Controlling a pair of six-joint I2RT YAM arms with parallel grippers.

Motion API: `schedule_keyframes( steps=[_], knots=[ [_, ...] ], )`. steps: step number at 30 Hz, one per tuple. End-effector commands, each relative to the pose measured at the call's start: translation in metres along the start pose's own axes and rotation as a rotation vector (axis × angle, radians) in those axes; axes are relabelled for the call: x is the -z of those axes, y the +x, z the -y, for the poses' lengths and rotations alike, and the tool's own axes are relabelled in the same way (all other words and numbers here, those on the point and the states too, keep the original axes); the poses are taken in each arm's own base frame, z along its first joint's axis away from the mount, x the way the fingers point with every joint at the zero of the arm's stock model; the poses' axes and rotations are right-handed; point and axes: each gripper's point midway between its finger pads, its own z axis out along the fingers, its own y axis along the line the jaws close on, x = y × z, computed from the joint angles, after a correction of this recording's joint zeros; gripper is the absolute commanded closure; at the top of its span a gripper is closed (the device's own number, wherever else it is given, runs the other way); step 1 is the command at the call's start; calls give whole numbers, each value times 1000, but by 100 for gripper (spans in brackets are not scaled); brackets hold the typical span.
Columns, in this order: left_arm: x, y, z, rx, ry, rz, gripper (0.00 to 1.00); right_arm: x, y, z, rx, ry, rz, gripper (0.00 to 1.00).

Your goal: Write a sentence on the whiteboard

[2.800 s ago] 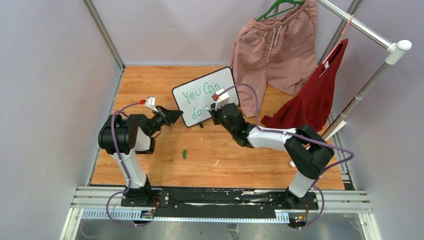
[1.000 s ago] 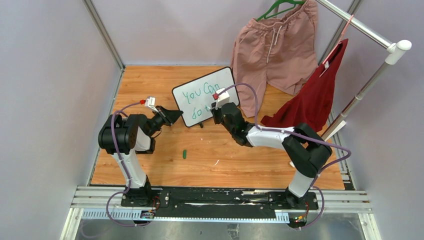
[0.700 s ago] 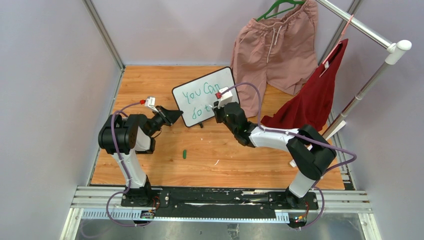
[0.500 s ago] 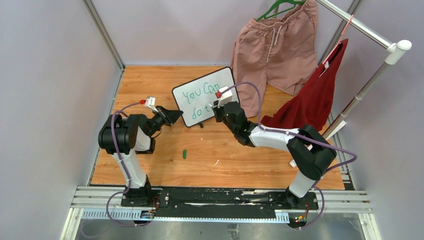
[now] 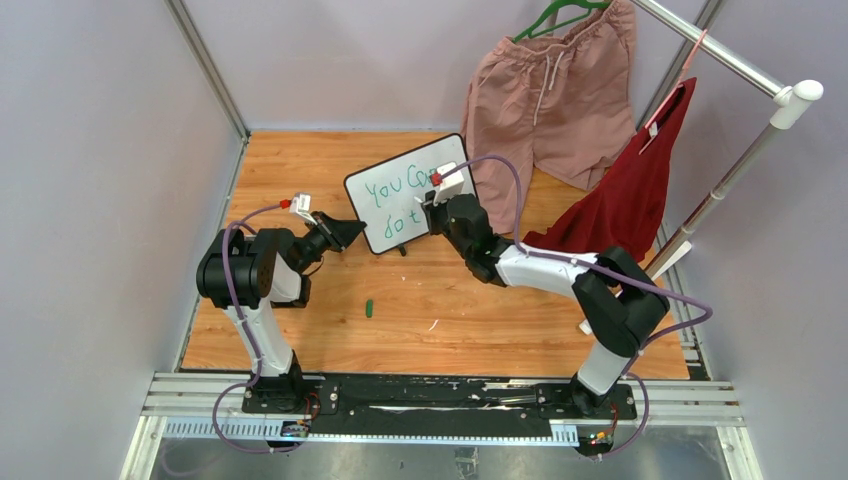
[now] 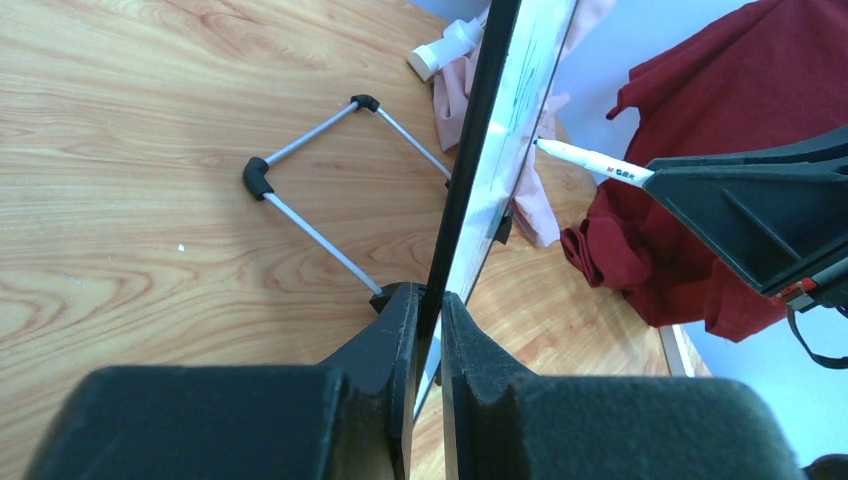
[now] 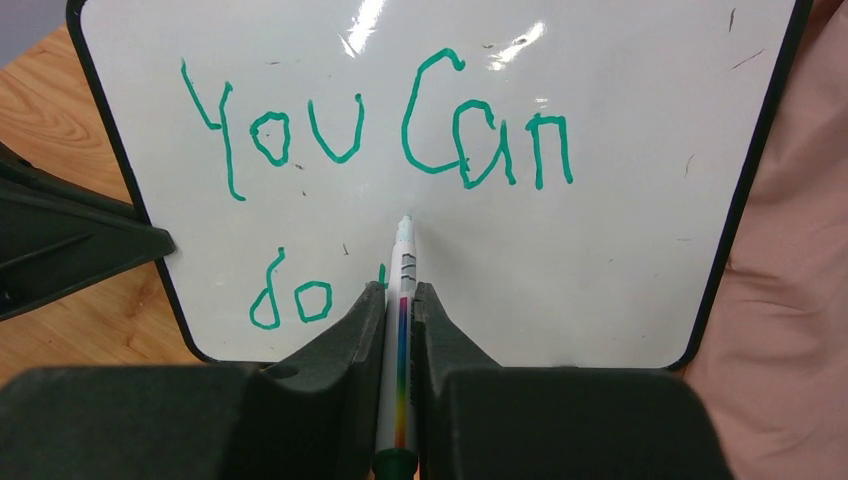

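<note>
The whiteboard [image 5: 395, 185] stands tilted on the wooden table, left of centre at the back. The sentence [image 7: 380, 130] on it reads "You Can" in green, with "do t" below. My left gripper [image 5: 350, 232] is shut on the board's lower left edge [image 6: 470, 170], one finger on each face. My right gripper [image 5: 434, 212] is shut on a white marker [image 7: 403, 290] with a rainbow stripe. The marker's tip [image 7: 405, 222] is at the board's middle, between the two lines; I cannot tell whether it touches.
The board's wire stand [image 6: 300, 190] rests on the table behind it. A green marker cap [image 5: 369, 308] lies on the table in front. Pink shorts [image 5: 550, 90] and a red garment [image 5: 630, 190] hang from a white rack [image 5: 740, 160] at the back right.
My right gripper has moved the marker up from the lower line to the board's middle. A green "t" has appeared after "do". The left gripper has not moved.
</note>
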Motion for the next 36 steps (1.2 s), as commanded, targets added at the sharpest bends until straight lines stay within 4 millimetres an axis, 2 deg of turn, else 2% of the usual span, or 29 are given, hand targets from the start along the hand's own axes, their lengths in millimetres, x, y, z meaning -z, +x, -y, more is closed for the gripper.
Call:
schedule_keyframes(
  steps=[1,14,36],
  knots=[
    [0,3,0,-21,8,2,100,-8,-6,8,2,23,11,100],
    [0,3,0,-21,8,1,100,-9,13,9,-1,27,-31,100],
    [0,3,-1,-21,8,2,100,10,47,15,-27,36,-88,100]
  ],
)
